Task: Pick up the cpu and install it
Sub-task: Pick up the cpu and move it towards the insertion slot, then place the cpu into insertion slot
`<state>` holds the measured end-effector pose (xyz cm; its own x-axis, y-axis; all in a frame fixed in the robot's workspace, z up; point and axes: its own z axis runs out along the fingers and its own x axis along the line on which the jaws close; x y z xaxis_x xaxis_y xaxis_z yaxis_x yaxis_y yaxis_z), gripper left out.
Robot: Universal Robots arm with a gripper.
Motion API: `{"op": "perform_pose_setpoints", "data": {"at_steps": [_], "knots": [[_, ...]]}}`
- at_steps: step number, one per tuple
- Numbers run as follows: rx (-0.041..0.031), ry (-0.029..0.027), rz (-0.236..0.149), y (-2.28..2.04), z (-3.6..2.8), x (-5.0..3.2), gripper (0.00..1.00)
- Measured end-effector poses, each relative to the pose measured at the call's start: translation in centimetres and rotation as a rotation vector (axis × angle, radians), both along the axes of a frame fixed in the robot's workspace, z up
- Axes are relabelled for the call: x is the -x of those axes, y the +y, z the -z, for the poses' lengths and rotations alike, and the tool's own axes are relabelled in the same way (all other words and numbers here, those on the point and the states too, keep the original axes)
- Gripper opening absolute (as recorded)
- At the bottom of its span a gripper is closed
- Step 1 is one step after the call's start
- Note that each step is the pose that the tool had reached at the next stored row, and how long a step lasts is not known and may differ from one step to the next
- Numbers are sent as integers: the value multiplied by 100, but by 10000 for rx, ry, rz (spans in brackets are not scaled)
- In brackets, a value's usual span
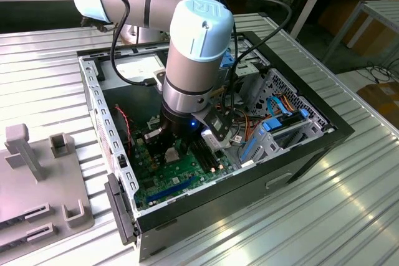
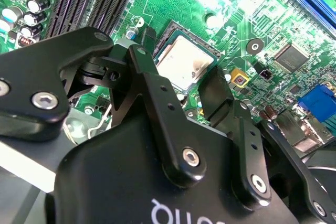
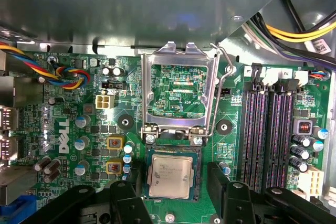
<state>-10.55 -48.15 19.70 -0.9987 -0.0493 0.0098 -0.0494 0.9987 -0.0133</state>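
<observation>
The cpu [image 3: 169, 176] [image 2: 184, 64], a small square chip with a silver-grey top, lies flat in the dark socket on the green motherboard [image 3: 73, 129] [image 1: 168, 182]. My gripper [image 3: 174, 172] [image 2: 178, 66] [image 1: 181, 147] hangs low over it inside the computer case. It is open. One black finger [image 3: 132, 182] stands on one side of the socket and the other finger [image 3: 216, 179] on the opposite side, each with a gap to the chip. The hinged metal socket frame [image 3: 178, 93] stands raised beyond the socket, and its wire lever [image 3: 223, 77] is released.
Long black memory slots [image 3: 268, 129] run beside the socket. Coloured cable bundles [image 3: 68, 72] and yellow wires [image 3: 304, 30] lie near the board's edges. The black case wall [image 1: 299, 147] and drive cage [image 1: 280, 123] hem in the arm. A grey fixture [image 1: 37, 179] sits at the exterior view's left.
</observation>
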Motion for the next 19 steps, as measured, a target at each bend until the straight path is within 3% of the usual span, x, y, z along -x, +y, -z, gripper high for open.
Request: {"op": "perform_pose_setpoints", "data": {"at_steps": [8,12,19], "knots": [[-3,0,1,0,-3,0,61],[-10,1,1,0,-49,-1,61],[-17,7,7,0,-54,-1,61]]}}
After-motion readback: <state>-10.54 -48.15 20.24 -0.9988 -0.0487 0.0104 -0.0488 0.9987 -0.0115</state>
